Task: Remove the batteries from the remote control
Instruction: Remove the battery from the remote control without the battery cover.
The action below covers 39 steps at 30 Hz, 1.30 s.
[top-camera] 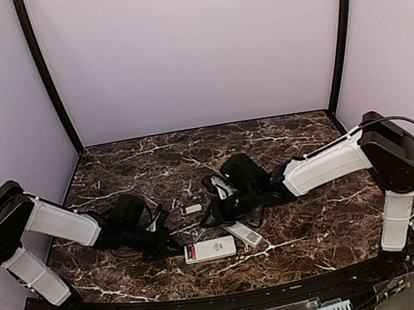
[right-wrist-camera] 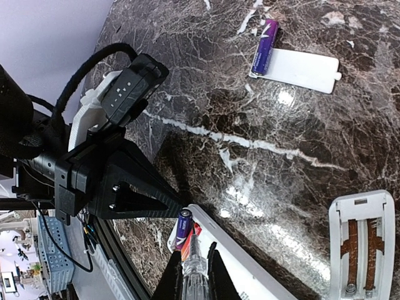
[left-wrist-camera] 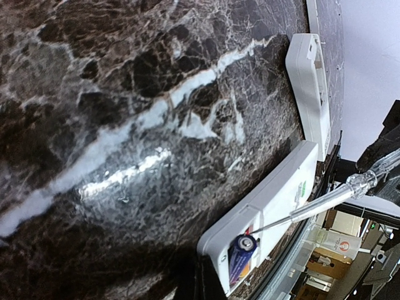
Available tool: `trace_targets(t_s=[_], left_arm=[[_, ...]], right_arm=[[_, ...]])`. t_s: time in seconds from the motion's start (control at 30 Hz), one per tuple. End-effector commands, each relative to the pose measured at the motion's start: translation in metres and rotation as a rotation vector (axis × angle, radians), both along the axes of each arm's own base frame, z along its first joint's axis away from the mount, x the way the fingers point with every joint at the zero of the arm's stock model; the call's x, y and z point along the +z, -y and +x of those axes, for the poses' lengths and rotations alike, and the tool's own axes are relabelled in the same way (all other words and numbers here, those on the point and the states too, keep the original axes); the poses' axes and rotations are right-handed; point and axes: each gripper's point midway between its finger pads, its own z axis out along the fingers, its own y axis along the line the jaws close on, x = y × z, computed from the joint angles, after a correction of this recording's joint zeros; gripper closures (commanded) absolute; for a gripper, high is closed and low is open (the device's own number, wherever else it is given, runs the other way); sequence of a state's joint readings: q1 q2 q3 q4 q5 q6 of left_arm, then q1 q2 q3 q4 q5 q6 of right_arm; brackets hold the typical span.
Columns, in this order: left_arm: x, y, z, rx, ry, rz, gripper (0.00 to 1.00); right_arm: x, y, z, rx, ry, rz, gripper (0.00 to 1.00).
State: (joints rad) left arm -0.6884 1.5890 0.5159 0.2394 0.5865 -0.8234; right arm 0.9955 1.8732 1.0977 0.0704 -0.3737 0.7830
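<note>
Right gripper (right-wrist-camera: pixel 195 265) clamped on screwdriver (left-wrist-camera: pixel 325 203), tip at purple battery (right-wrist-camera: pixel 183 226) in remote (left-wrist-camera: pixel 275 200) bay, looks like prying. Left gripper (right-wrist-camera: pixel 165 207) fully closed, nothing visibly held, tip against remote end, likely bracing. Purple battery (right-wrist-camera: pixel 265 47) out, touching cover plate (right-wrist-camera: pixel 306 70).

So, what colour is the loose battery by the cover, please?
Purple: the battery shows clearest in the right wrist view.

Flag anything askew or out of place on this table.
A purple cylindrical battery lies loose on the marble table, against a white rectangular cover plate. Another purple battery sits askew in the white remote's open bay.
</note>
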Motion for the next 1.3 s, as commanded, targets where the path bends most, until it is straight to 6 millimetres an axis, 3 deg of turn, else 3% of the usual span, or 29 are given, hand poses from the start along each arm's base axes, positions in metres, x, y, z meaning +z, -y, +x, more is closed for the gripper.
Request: trace_targets(t_s=[0.0, 0.3, 0.5, 0.83, 1.27], left_arm=[[0.0, 0.0, -0.001, -0.008, 0.01, 0.001, 0.99], [0.0, 0.0, -0.001, -0.006, 0.011, -0.002, 1.0], [0.0, 0.0, -0.001, -0.005, 0.013, -0.003, 1.0], [-0.001, 0.0, -0.001, -0.005, 0.012, -0.003, 1.0], [-0.001, -0.001, -0.002, -0.005, 0.012, 0.002, 1.0]], right_arm=[[0.001, -0.013, 0.001, 0.017, 0.014, 0.021, 1.0], [0.0, -0.023, -0.001, 0.057, 0.005, 0.048, 1.0], [0.013, -0.033, -0.017, 0.151, -0.027, 0.136, 1.0], [0.016, -0.034, -0.036, 0.223, -0.055, 0.153, 1.0], [0.001, -0.028, -0.045, 0.234, -0.096, 0.065, 1.0]])
